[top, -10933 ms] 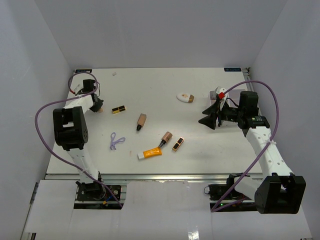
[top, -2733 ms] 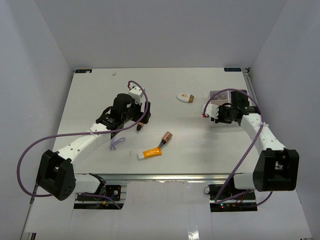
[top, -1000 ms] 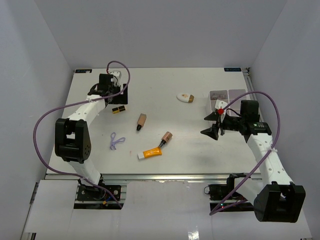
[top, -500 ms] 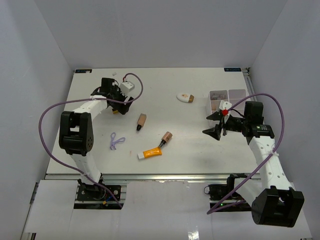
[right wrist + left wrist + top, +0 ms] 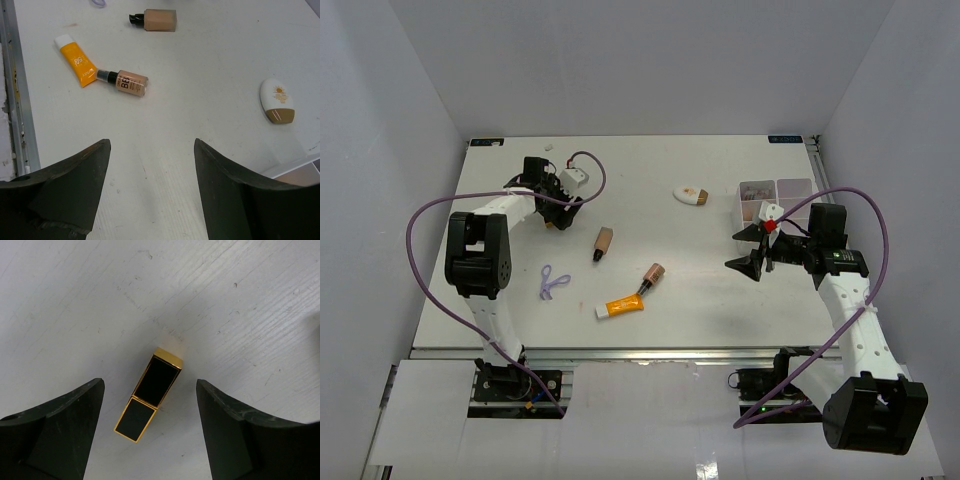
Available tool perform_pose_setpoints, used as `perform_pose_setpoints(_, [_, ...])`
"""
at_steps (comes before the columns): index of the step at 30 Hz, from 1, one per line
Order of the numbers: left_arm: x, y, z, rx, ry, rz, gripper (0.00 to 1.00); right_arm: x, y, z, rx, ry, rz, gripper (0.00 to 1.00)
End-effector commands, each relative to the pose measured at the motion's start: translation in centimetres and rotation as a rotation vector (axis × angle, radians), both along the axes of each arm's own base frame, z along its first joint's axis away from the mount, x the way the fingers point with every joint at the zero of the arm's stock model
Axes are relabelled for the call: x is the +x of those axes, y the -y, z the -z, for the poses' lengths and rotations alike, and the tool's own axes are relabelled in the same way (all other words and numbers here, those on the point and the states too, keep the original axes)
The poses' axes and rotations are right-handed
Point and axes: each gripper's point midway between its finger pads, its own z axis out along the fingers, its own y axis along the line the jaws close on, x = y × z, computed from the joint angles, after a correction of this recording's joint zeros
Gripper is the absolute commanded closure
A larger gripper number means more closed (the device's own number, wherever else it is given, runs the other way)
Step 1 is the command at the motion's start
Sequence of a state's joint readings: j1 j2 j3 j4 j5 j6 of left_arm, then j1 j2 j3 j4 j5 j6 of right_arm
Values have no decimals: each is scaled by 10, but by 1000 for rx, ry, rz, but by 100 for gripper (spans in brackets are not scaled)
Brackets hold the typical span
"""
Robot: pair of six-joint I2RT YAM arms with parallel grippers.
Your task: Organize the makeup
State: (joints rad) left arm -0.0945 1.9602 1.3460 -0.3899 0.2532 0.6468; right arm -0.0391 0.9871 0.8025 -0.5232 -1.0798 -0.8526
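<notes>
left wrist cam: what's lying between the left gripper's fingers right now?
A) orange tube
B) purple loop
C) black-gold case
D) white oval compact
C: in the left wrist view the black-gold case lies flat on the table between the fingers of the open left gripper, and neither finger touches it.

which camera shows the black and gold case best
The left wrist view: the black-gold case lies large and sharp on the table between the left gripper's open fingers. In the top external view it is only a speck at that gripper, mostly hidden. The right wrist view does not show it.
</notes>
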Motion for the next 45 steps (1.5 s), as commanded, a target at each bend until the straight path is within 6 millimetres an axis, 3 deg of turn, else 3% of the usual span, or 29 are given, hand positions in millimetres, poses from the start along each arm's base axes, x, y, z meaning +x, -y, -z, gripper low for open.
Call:
perform_pose_setpoints(1, [2,-1,-3,-9,3,-2,17,-1,-1,-3,11,30,-18,26])
perform_pose_setpoints(16, [-11,-6,13,-34,-71,-58,48,-3,1,-6,27,36,-18,27])
perform_pose_setpoints(21, [-9,-3,11,-55,-75,-80,80,-3,2,-5,24,42,-14,28])
perform_pose_setpoints(24, [-8,3,6,-93,-74,-84,86,-4,2,-4,22,43,-14,28])
perform_pose_setpoints(28, [-2,21,-21,-209,-50,-110,94,-5,0,-1,36,17,-19,30])
perform_pose_setpoints(31, [0,47,-62,-390,-19,-119,95,-7,-2,1,63,-31,-31,29])
perform_pose_setpoints(35, [-14,79,-107,-607,3,-73,96,-8,-7,3,105,-112,-55,29])
perform_pose_setpoints(36, [-21,93,-131,-700,22,-43,96,-9,-9,2,126,-143,-72,29])
perform_pose_setpoints(38, [-47,114,-147,-852,-26,-30,96,-11,-14,1,150,-180,-101,28])
perform_pose_setpoints(39, [-54,128,-175,-912,53,46,96,-12,-18,-1,158,-195,-123,28])
perform_pose_setpoints(41, [-82,153,-190,-1008,63,126,95,-14,-24,-2,165,-239,-142,28])
perform_pose_setpoints(43, [-112,174,-192,-1086,56,177,94,-22,-38,-7,183,-273,-203,26])
perform_pose_setpoints(45, [-139,210,-217,-1186,76,277,93,-27,-50,-15,211,-308,-261,24])
